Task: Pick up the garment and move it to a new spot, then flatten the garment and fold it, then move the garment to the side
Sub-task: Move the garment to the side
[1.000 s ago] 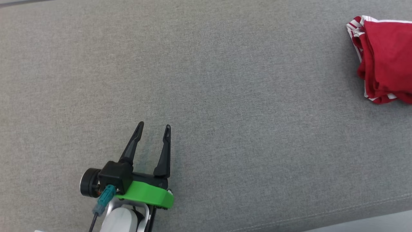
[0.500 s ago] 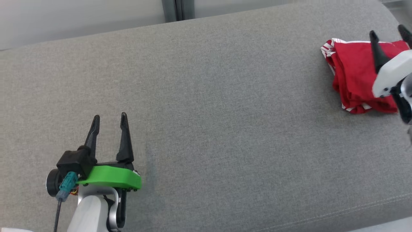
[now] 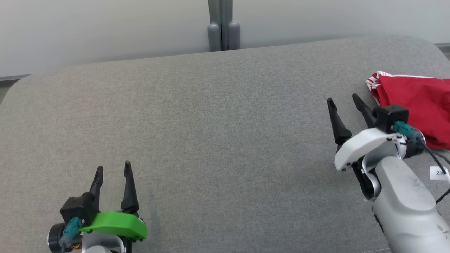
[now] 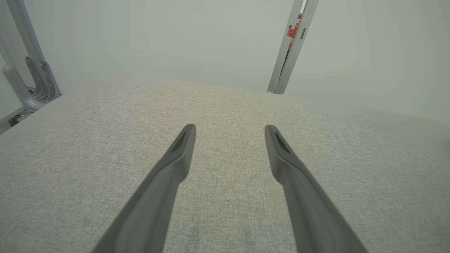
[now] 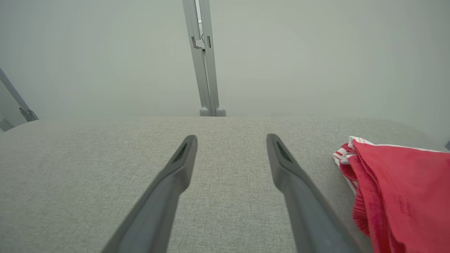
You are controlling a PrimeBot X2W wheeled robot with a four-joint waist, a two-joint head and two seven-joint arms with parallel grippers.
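Red cloth, white-striped at its hem: that's the garment (image 3: 418, 102), lying in a compact, layered bundle at the right edge of the grey cushion (image 3: 225, 140), towards the far right corner. It runs out of the head view on that side, so I can't call its long axis.

My right gripper (image 3: 342, 98) hovers just beside it, fingers spread wide and nothing between them. And here's the relation that matters: those fingers point at the cushion's far edge, while the garment lies off to their right, striped hem (image 5: 342, 158) towards them. In the right wrist view it's beside the right finger, not between the two. So any reach for it means swinging right, not pushing forward.

My left gripper (image 3: 113, 166) is down by the near left corner, also spread wide and empty, with the whole width of the cushion between it and the cloth. The right arm is plainly the nearer one.

As for the stage, I judge it fits two: a bundle waiting to be lifted to a new spot, or a folded garment already set to the side. Nothing here settles which.
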